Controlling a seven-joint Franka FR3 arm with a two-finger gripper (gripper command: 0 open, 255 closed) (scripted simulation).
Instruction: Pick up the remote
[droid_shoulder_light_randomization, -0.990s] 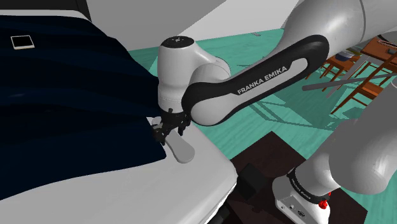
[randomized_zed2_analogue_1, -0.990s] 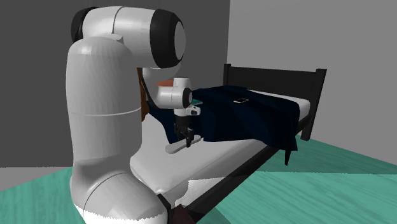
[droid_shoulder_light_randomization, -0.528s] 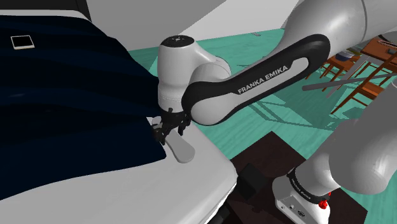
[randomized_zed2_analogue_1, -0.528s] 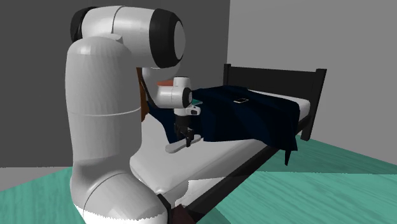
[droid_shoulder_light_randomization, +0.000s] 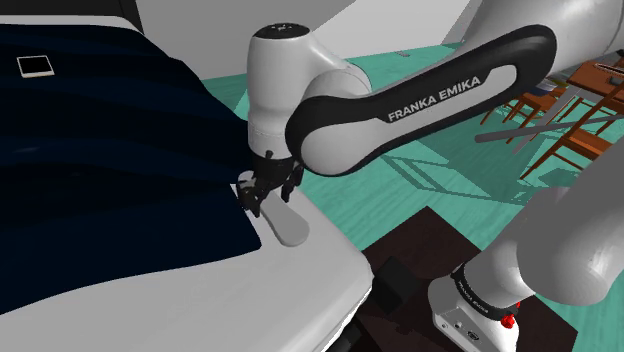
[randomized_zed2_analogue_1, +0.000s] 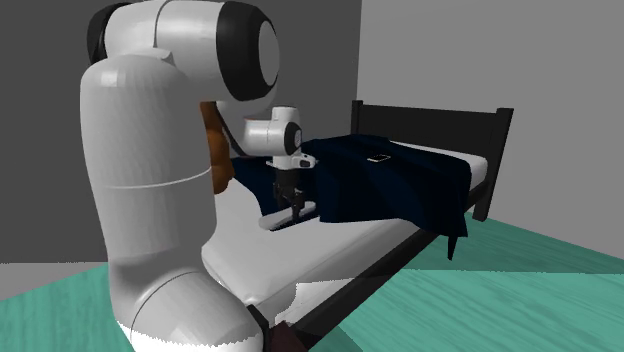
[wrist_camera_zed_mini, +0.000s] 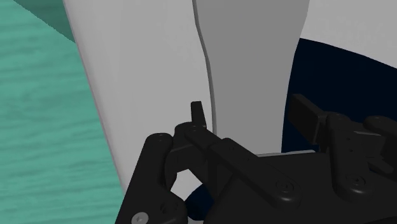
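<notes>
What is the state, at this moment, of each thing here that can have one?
Gripper: shut on the remote.
Remote: clasped between the fingers.
Blanket: spread over the bed, rumpled.
Small white card: lying flat on the blanket.

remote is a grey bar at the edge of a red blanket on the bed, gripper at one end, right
Not quite: the blanket is dark navy, not red, as the shoulder view shows. The grey remote is at its edge just above the bed, gripper at one end.
</notes>
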